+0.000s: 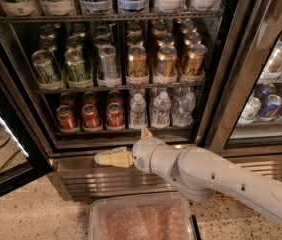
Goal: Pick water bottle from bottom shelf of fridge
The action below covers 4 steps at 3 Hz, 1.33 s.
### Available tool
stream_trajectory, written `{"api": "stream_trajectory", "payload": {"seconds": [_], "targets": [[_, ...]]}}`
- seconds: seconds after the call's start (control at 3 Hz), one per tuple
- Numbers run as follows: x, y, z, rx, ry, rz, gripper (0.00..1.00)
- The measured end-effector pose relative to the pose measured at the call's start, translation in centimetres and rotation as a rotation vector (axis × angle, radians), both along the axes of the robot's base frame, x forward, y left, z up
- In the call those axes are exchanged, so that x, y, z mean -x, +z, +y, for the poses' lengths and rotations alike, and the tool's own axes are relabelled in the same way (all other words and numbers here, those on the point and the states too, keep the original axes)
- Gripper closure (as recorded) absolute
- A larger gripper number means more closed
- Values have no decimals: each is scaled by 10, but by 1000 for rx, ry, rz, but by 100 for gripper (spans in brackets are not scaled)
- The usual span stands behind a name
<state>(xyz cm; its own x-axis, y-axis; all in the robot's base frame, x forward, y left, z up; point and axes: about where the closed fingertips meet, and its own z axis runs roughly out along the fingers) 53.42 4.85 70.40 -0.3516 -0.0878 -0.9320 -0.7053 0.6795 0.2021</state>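
Note:
The fridge [220, 84] stands open. On its bottom shelf [106, 132], three red soda cans [90, 117] stand at the left and three clear water bottles with white caps at the right: [137, 111], [161, 109], [183, 108]. My gripper [112, 158], pale yellow on a white arm [216, 176], points left in front of the ribbed steel base panel [106, 181]. It is below the shelf, lower than the bottles and to their left. Nothing shows in it.
The rack above holds green, silver and gold cans [137, 64]. The glass door [3, 134] hangs open at the left. A clear plastic bin [141, 220] sits on the floor below the arm. A second cooler [276, 99] with cans stands at the right.

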Motion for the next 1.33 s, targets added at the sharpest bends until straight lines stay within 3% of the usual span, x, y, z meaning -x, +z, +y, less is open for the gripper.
{"api": "stream_trajectory", "payload": {"seconds": [0.33,0.67,1.0,1.33], "targets": [[0,-6,7,4,-14,9,0],[-27,-19,10,23,-67,-37,0],[-71,-26,-1,74,-138,-128,0],[-71,-26,-1,74,-138,-128,0]]}}
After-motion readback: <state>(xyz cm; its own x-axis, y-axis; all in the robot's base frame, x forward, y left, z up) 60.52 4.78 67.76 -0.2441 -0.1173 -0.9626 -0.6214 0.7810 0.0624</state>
